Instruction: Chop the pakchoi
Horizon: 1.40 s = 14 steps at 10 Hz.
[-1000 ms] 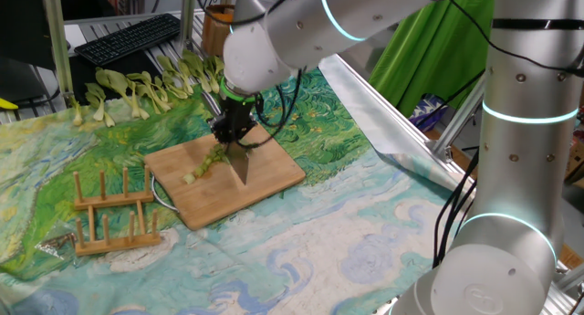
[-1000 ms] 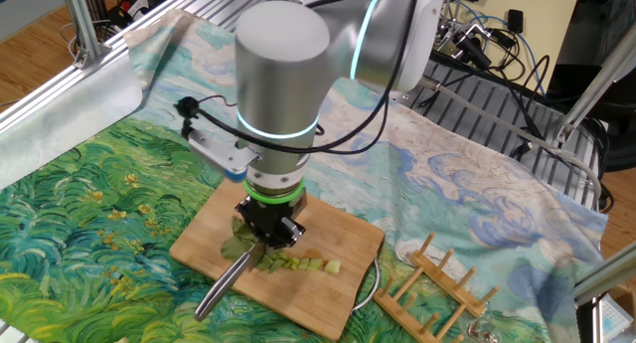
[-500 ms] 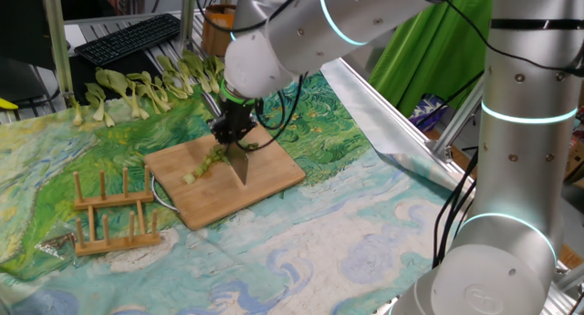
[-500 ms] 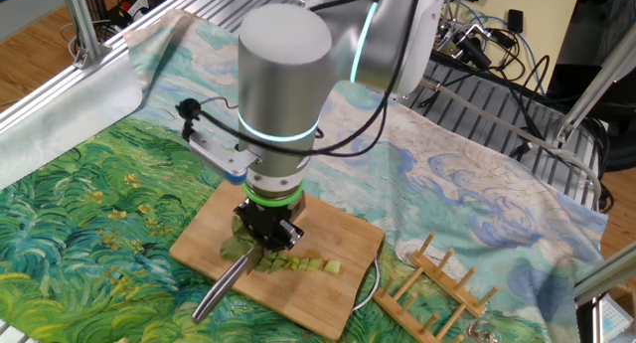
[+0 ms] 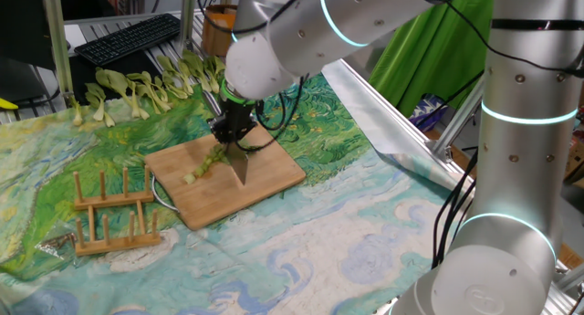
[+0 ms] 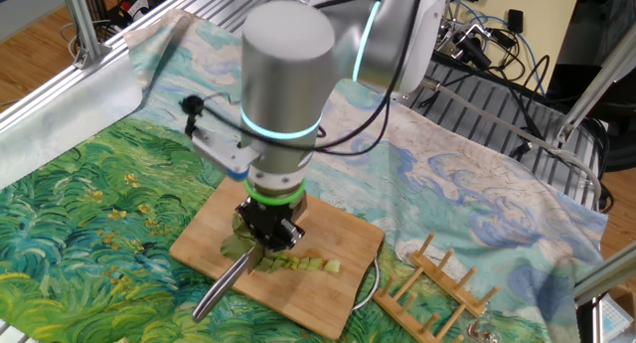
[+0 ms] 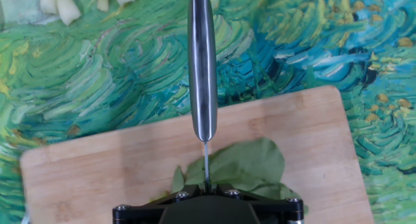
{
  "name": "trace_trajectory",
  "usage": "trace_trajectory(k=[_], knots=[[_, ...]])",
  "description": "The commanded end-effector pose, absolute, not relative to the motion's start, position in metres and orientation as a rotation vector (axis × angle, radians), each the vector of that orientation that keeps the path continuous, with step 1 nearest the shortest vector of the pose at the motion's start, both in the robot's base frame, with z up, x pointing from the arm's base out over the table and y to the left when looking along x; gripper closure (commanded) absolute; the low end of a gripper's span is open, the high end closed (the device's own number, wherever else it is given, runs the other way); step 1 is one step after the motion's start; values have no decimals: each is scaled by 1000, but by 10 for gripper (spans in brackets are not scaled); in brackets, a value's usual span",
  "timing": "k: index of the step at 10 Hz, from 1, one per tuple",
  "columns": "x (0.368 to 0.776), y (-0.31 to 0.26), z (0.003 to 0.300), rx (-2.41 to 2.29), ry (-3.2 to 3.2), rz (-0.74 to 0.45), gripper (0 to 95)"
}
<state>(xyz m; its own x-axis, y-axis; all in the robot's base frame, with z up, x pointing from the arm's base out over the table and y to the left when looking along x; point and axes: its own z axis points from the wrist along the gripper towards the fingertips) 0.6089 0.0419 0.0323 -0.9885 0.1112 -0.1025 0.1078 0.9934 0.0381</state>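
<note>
Clamped on the knife (image 6: 231, 280), our claw (image 6: 270, 232) is mid-chop on the pakchoi (image 6: 294, 264); next we lift and shift toward the leaves.

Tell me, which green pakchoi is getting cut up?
The leafy green pakchoi lying on the light wooden cutting board, right under the steel knife. The other whole pakchoi lie in a row on the painted cloth.

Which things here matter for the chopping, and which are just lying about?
In the job:
- claw, shut on the knife
- pakchoi, partly cut
- cutting board

Lying about:
- wooden rack
- whole pakchoi pile
- keyboard
</note>
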Motion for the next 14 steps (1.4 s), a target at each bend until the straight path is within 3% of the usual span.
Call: trace_trajectory(k=[1,14], knots=[[606,40,33,165,3037,38,950],[614,43,30,174,3062,32,950]])
